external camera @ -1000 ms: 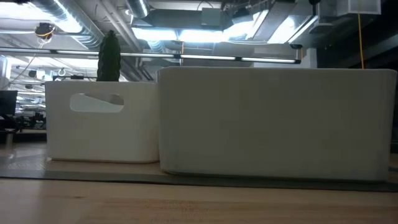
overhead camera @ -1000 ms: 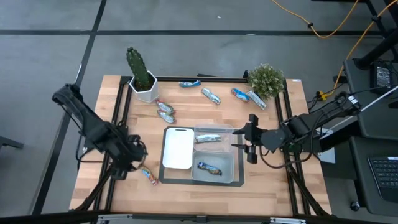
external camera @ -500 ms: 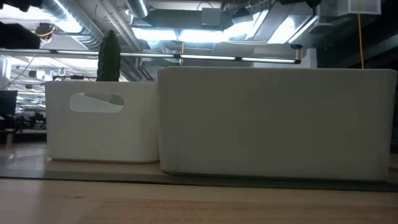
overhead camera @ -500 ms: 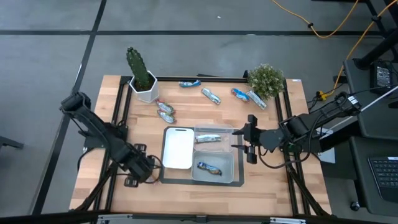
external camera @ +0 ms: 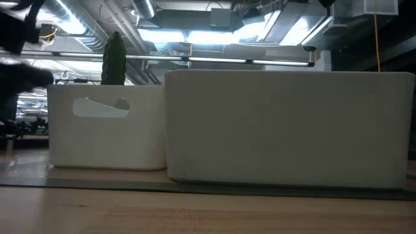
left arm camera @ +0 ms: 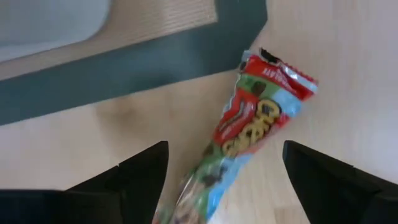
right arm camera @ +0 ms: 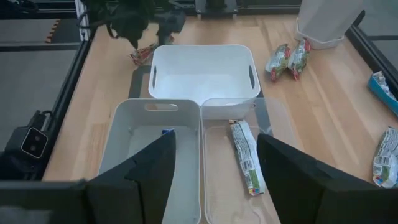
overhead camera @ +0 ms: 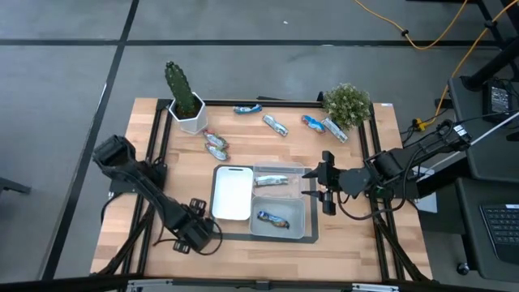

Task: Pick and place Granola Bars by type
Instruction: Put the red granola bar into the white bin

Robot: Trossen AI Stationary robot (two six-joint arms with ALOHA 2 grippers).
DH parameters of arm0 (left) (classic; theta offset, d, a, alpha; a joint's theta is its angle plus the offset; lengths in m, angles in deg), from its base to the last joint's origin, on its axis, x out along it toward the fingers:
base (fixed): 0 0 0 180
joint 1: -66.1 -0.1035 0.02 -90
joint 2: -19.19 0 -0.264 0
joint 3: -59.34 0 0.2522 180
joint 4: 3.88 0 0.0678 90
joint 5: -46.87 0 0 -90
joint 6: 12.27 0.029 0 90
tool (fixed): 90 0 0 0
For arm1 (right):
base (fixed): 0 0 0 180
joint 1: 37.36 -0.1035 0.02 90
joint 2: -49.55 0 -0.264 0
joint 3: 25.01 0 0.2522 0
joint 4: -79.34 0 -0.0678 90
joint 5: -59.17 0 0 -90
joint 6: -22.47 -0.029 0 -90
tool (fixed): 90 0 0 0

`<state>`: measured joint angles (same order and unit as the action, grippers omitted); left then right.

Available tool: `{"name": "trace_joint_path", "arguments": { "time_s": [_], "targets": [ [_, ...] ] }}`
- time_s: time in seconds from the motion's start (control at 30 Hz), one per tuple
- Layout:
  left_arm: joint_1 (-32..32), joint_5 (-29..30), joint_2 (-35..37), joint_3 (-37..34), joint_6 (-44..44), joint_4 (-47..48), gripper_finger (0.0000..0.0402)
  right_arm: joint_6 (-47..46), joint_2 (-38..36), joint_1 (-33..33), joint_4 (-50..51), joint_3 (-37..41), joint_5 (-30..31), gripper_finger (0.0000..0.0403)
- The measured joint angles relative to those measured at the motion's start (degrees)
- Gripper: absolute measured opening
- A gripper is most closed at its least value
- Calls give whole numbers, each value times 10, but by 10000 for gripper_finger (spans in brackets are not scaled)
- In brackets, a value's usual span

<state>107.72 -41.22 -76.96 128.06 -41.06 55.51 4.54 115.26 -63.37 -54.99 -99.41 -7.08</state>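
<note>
Currently, label by label:
Left hand (overhead camera: 197,236): low over the counter's (overhead camera: 357,243) near-left part, just off the near-left corner of the dark mat (overhead camera: 243,234); fingers (left arm camera: 140,168) spread wide, nothing gripped.
Red-and-green granola bar (left arm camera: 249,134): flat on the wood between the left hand's open fingers, one end close to the mat's edge; hidden under the hand from overhead.
Right hand (overhead camera: 323,185): hovering at the right side of the bins, over the clear bin's edge; fingers (right arm camera: 152,165) parted about halfway, holding nothing.
White bin (overhead camera: 232,193): left on the mat, no bar visible inside.
Clear bin (overhead camera: 278,179): far-right on the mat, one silver-wrapped bar (overhead camera: 271,181) lying in it.
Grey bin (overhead camera: 280,229): near-right on the mat, one blue bar (overhead camera: 273,217) lying in it.
Pair of bars (overhead camera: 216,144): red-and-green, side by side on the wood, between the cactus pot (overhead camera: 187,114) and the white bin.
Blue bar at far edge (overhead camera: 247,109): alone, between the cactus and the bushy plant (overhead camera: 347,103).
Silver bar (overhead camera: 276,125): just near-right of that blue bar, apart from it.
Last two bars (overhead camera: 323,126): a blue and a silver one, touching, at the foot of the bushy plant.
Low view: white bin walls (external camera: 286,127) filling the frame, cactus tip (external camera: 114,58) above them, no bars visible.
</note>
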Motion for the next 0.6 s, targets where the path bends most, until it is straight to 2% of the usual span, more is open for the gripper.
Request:
{"name": "trace_joint_path", "arguments": {
  "time_s": [0.1,0.17,0.33,0.4,0.43,0.53,0.6],
  "targets": [
    [0,-5,-30,2,-17,0,273,0,0,0,0,0,-1,227],
    [2,-11,-42,3,-24,6,237,1,0,0,0,0,-13,227],
    [4,-31,-37,3,-73,17,102,2,0,0,1,0,-29,227],
    [4,-35,-22,-1,-101,40,42,3,0,0,1,0,-29,227],
    [4,-36,-12,-1,-121,59,25,4,0,0,2,0,-29,227],
    [4,-36,31,16,-187,103,19,3,0,0,4,0,-29,227],
    [6,-36,62,28,-231,174,19,3,0,0,6,0,-29,227]
  ]
}}
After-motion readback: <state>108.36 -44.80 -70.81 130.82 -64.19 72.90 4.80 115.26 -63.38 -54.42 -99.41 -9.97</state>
